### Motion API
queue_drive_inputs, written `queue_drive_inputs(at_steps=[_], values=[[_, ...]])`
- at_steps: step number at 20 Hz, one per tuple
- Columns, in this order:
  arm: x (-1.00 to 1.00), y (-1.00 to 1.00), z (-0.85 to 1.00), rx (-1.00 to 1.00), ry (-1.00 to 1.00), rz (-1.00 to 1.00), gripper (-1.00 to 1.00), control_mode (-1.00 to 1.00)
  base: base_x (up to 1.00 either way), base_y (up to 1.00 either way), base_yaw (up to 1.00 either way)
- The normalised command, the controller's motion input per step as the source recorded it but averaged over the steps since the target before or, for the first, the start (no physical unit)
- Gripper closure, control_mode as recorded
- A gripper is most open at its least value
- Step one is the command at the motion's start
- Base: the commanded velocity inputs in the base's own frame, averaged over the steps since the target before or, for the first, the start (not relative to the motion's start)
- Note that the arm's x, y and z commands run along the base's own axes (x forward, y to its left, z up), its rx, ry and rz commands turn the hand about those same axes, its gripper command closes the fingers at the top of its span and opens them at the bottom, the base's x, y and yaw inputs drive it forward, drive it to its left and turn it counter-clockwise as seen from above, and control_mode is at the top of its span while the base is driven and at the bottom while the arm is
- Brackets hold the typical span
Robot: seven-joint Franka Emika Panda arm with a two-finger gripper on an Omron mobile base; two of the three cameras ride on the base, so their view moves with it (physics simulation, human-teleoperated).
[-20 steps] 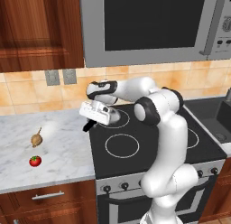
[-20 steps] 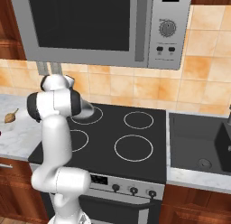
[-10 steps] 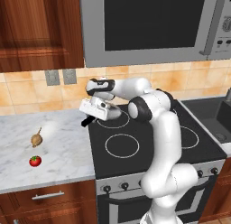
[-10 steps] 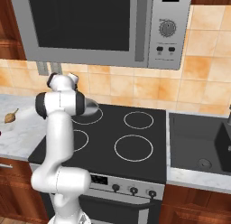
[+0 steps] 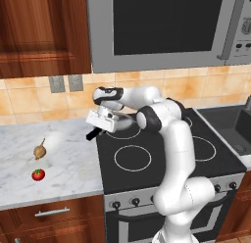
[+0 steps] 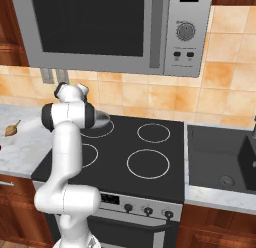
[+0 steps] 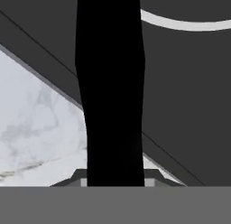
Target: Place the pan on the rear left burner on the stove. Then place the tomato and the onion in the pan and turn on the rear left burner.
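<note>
Gripping the pan (image 5: 122, 123) by its black handle (image 7: 110, 90), the gripper (image 5: 100, 123) holds it over the rear left burner (image 6: 98, 129) of the stove (image 5: 162, 161); tomato (image 5: 38, 174) and onion (image 5: 39, 151) wait on the left counter (image 5: 63, 163), burner unlit.

A home kitchen: stove (image 5: 162, 154), microwave (image 5: 162, 26), wooden cabinets (image 5: 41, 31), marble counter (image 5: 63, 168).

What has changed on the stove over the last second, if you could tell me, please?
The tool, shut on the pan's black handle, has carried the pan backward over the stove, closer to the rear left burner. The grip is unchanged. The onion and tomato have stayed on the counter.
</note>
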Motion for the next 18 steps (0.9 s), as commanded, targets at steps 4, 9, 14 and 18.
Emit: queue_drive_inputs(at_steps=[4,9,14,18], values=[[-0.01,-0.24,-0.28,0.00,0.09,-0.14,1.00,-1.00,0.00,0.00,0.00],[-0.15,-0.22,-0.16,0.00,0.03,-0.17,1.00,-1.00,0.00,0.00,0.00],[0.00,-0.11,-0.16,0.00,0.01,-0.13,1.00,-1.00,0.00,0.00,0.00],[0.00,0.00,-0.18,0.00,0.02,-0.09,1.00,-1.00,0.00,0.00,0.00]])
